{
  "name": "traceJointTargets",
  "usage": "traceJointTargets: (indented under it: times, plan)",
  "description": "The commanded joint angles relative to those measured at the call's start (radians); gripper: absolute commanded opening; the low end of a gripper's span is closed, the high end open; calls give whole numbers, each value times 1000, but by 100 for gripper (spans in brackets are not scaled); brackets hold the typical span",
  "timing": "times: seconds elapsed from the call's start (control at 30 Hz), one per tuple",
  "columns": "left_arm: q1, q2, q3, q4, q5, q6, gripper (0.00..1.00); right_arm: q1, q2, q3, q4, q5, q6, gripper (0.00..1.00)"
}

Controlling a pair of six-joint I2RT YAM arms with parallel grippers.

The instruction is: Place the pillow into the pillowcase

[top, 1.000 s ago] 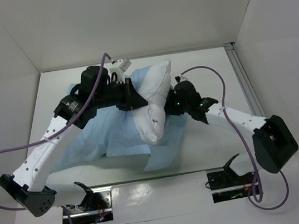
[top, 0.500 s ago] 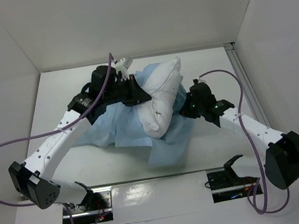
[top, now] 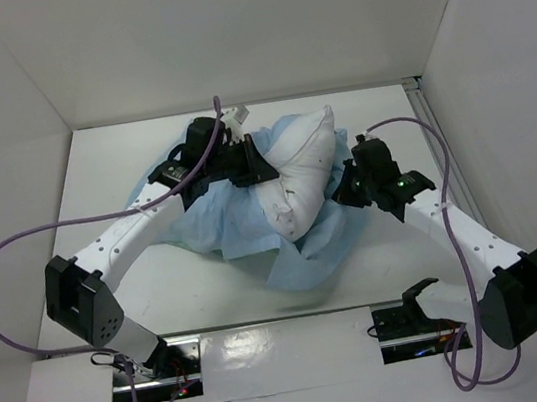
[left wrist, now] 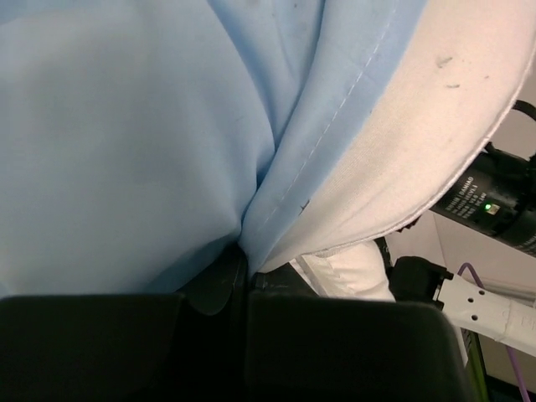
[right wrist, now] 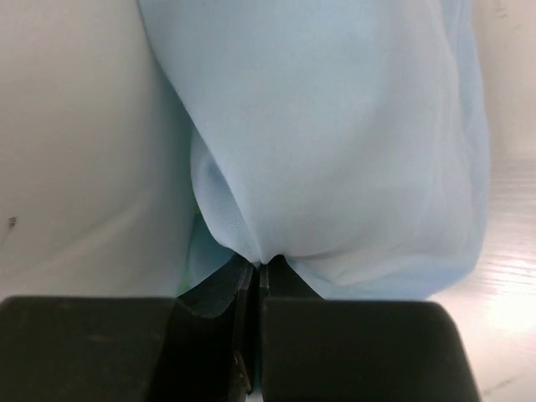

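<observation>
My left gripper (top: 255, 167) now sits farther right and a little farther from my bases than a second ago. My right gripper (top: 347, 187) has shifted right as well, its arm drawn in nearer its base. The pillow (top: 302, 155) between them has moved right with us. The pillowcase (top: 221, 223) has dragged along, its near-left spread drawn in and bunched closer under the pillow.

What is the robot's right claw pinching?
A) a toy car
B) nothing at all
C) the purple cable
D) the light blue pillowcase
D: in the right wrist view, the right gripper is shut tight on a bunched fold of the light blue pillowcase, with the white pillow just beside it.
</observation>
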Motion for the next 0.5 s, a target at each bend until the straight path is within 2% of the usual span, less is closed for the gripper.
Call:
traceJointTargets:
  times: [0.0, 0.2, 0.23, 0.33, 0.4, 0.47]
  plan:
    - [61, 82, -39, -129, -270, 49, 0, -59, -85, 83, -194, 160, -68, 2]
    - [61, 106, -19, -147, -350, 71, 0, -79, -103, -18, -162, 168, -94, 0]
    - [61, 115, -5, -156, -350, 71, 0, -79, -72, -4, -162, 168, -82, 9]
    - [61, 115, 9, -165, -361, 81, 0, -79, -49, -4, -171, 184, -59, 9]
    - [61, 115, 20, -165, -351, 90, 0, -88, -49, -4, -171, 194, -45, 2]
    - [61, 126, 30, -165, -332, 90, 0, -88, -58, 5, -160, 194, -45, 4]
